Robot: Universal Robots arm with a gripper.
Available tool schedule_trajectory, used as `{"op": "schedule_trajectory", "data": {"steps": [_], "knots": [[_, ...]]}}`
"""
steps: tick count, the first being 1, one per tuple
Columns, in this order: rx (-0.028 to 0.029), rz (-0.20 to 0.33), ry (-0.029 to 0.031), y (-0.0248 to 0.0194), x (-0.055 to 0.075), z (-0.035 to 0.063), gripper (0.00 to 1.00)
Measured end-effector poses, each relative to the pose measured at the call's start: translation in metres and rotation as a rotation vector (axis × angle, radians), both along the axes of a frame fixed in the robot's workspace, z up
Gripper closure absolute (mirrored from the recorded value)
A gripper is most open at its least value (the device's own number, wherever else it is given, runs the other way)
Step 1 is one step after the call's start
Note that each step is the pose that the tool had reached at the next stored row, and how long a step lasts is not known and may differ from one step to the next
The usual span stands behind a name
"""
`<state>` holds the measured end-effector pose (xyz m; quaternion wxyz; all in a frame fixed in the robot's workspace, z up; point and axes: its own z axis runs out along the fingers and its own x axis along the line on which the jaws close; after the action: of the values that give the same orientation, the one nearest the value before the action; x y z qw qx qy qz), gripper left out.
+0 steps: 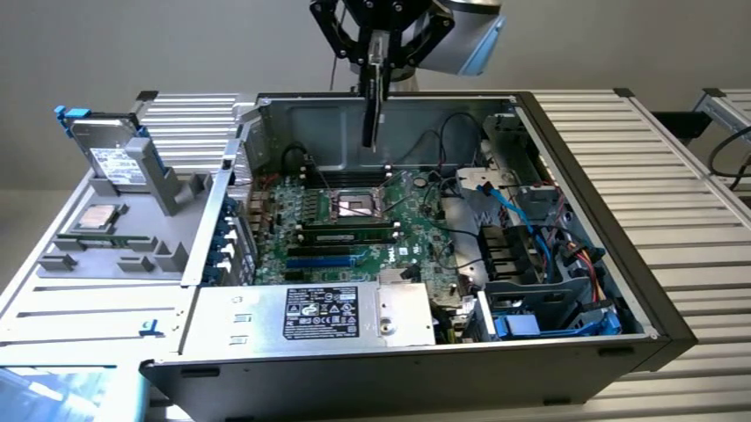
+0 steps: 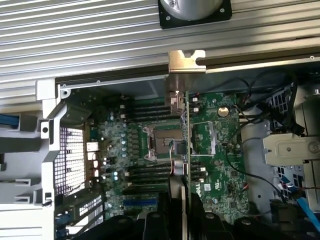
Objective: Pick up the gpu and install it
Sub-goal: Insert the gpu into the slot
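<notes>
Arm's gripper (image 1: 378, 46) partly closed and clamped on the gpu (image 1: 372, 105), card held upright above the motherboard (image 1: 413, 230), over the far end of the open computer case (image 1: 604, 211)

A plain, pale grey wall (image 1: 141, 44) is seen behind the work area. The tabletop (image 1: 692, 185) is built of ribbed aluminium slats laid side by side, and the same silver ribbing is seen in the wrist view. At the exterior view's right edge a second aluminium frame (image 1: 718, 101) is set just beyond the tabletop, and a black cable (image 1: 725, 151) is looped beside it. The scene is lit evenly and softly, with dull highlights spread along the slats, and only faint shadows are cast.
</notes>
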<state>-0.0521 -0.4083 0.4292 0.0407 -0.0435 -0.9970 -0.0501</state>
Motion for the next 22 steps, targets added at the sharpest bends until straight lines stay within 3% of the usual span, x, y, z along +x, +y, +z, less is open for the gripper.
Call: {"op": "schedule_trajectory", "data": {"steps": [22], "knots": [[0.0015, 0.399, -0.0001, 0.0000, -0.0001, -0.0020, 0.72]]}}
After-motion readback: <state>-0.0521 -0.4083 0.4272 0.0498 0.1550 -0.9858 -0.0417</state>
